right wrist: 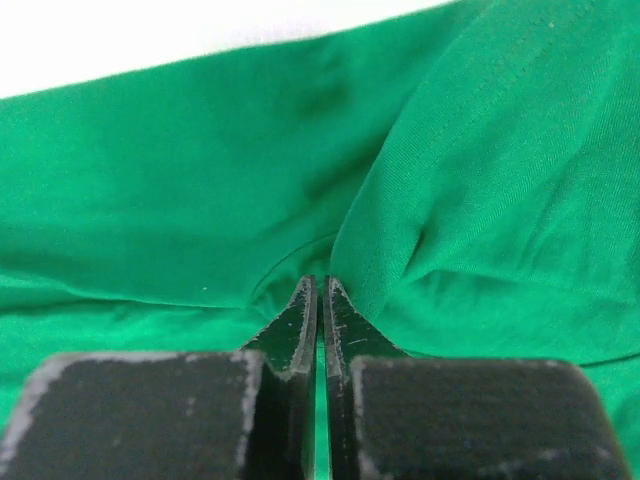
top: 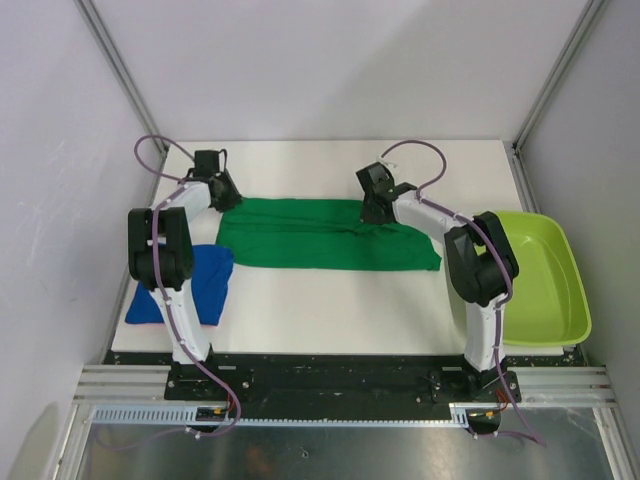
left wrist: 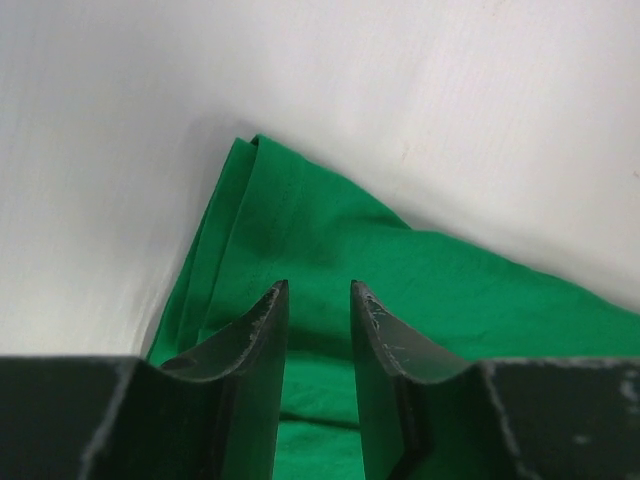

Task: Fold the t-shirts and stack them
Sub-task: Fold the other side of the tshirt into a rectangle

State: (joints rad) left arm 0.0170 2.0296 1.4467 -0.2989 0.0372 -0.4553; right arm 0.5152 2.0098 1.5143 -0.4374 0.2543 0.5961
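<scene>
The dark green t-shirt (top: pixel 320 235) lies folded into a long strip across the middle of the table. My left gripper (top: pixel 224 196) is at its far left corner; in the left wrist view the gripper (left wrist: pixel 318 292) is partly open, with the green cloth (left wrist: pixel 330 230) under the gap. My right gripper (top: pixel 376 208) is in from the shirt's far edge, right of the middle. In the right wrist view it (right wrist: pixel 320 282) is shut on a puckered fold of the green cloth (right wrist: pixel 200 170). The royal blue t-shirt (top: pixel 205 285) with a pink edge lies folded at the near left, partly under the left arm.
A lime-green plastic tub (top: pixel 545 280) stands at the table's right edge, beside the right arm. The white table (top: pixel 330 310) has grey walls at the back and on both sides. The arm bases stand on the black rail at the near edge.
</scene>
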